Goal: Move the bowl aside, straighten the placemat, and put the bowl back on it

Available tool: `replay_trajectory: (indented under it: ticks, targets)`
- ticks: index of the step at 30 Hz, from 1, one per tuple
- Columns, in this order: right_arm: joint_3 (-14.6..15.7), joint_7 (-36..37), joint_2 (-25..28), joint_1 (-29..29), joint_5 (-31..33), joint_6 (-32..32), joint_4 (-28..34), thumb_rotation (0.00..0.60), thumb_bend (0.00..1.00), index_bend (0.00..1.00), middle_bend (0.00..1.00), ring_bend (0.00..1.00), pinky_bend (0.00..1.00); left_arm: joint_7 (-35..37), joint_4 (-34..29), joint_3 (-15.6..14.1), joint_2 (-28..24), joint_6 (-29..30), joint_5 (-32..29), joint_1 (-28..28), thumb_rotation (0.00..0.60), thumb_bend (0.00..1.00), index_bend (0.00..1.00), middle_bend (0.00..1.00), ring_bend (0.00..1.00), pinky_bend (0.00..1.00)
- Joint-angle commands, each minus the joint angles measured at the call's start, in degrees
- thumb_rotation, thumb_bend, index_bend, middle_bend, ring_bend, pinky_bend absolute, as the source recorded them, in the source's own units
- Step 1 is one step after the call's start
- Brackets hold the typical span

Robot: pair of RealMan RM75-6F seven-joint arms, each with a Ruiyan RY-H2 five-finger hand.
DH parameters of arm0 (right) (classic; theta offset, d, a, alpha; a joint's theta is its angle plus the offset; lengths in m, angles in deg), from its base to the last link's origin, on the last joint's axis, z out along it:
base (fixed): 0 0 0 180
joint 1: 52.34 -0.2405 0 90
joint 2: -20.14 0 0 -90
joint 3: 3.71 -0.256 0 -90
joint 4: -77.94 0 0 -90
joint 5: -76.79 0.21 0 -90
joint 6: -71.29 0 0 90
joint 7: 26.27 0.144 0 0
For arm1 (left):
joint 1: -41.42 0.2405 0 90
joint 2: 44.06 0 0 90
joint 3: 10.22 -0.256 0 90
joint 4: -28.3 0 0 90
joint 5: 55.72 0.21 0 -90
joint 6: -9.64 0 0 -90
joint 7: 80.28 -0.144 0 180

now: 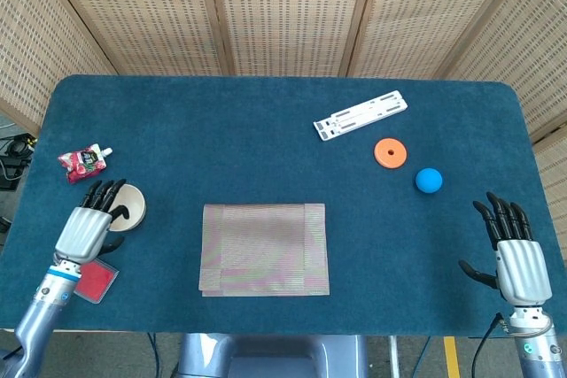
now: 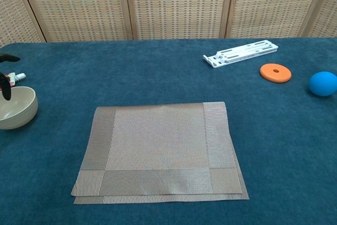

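Observation:
The beige bowl (image 1: 131, 204) (image 2: 16, 108) stands upright on the blue cloth at the table's left side, well left of the placemat. My left hand (image 1: 86, 226) hovers over its near-left rim with fingers spread. Dark fingertips (image 2: 6, 85) show just above the rim at the chest view's left edge, and nothing is gripped. The woven grey placemat (image 1: 264, 248) (image 2: 158, 151) lies flat at the front centre, its edges roughly square to the table, with a second layer peeking out along its near edge. My right hand (image 1: 512, 252) is open near the front right corner.
A red pouch (image 1: 82, 160) (image 2: 11, 78) lies behind the bowl and a red card (image 1: 93, 281) lies under my left wrist. At the back right are a white rack (image 1: 361, 115) (image 2: 240, 54), an orange disc (image 1: 390, 152) (image 2: 275, 72) and a blue ball (image 1: 429, 181) (image 2: 322, 83).

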State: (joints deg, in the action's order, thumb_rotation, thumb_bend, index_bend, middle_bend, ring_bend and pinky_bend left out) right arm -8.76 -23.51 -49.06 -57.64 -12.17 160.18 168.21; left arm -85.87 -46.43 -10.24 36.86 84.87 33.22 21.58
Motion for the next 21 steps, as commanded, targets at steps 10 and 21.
replay_trajectory:
  ticks: [10,21]
  targets:
    - [-0.2,0.8,0.4,0.1,0.3,0.0,0.4,0.6,0.14,0.13,0.0,0.0,0.0,-12.3,-10.1,-6.6,4.2,-0.4,9.6,0.4,0.6,0.26,0.56,0.0,0.0,0.0]
    - [-0.3,2.0,1.1,0.3,0.3,0.3,0.8,0.6,0.14,0.13,0.0,0.0,0.0,-17.1,-8.7,-9.3,8.5,-3.3,10.6,1.4,0.6,0.36,0.4,0.0,0.0,0.0]
